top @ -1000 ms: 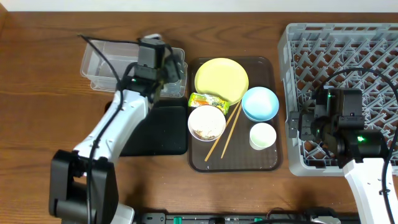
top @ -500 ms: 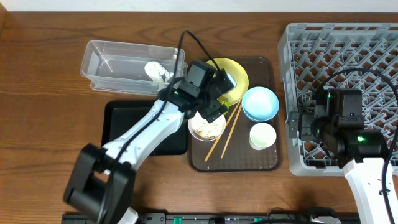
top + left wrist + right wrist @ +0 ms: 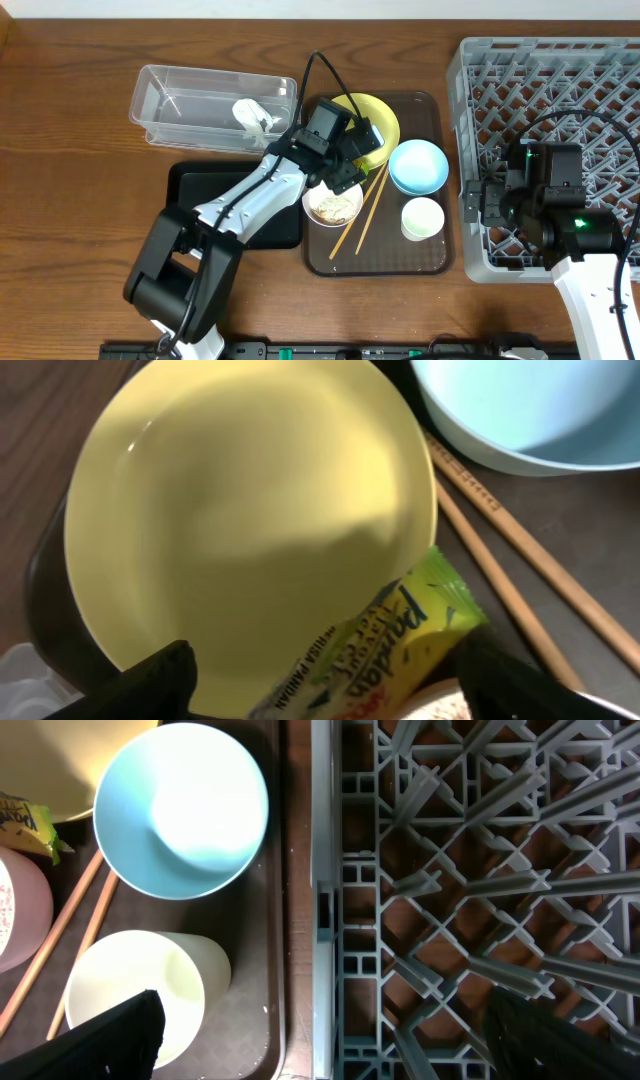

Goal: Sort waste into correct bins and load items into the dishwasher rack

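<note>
My left gripper [image 3: 340,172] [image 3: 330,695] is open and low over the green-and-orange wrapper [image 3: 385,645], one finger on each side of it. The wrapper lies against the edge of the yellow plate [image 3: 250,520] [image 3: 375,125], beside the chopsticks [image 3: 520,570] [image 3: 362,215]. The white bowl [image 3: 333,207] holds rice-like crumbs. The light blue bowl [image 3: 418,165] [image 3: 180,810] and small white cup [image 3: 422,218] [image 3: 140,995] stand to the right. Crumpled white paper [image 3: 255,115] lies in the clear tub [image 3: 170,100]. My right gripper [image 3: 478,200] [image 3: 330,1045] is open and empty over the left edge of the grey rack [image 3: 560,100] [image 3: 480,870].
The dishes stand on a brown serving tray [image 3: 435,262]. The shallow black tray [image 3: 235,215] lies left of it, partly under my left arm. My right arm's body covers the rack's front right part.
My left arm has swung right from the clear tub to the brown tray and lowered over the wrapper. The white paper now lies in the tub. The right arm has not moved.
</note>
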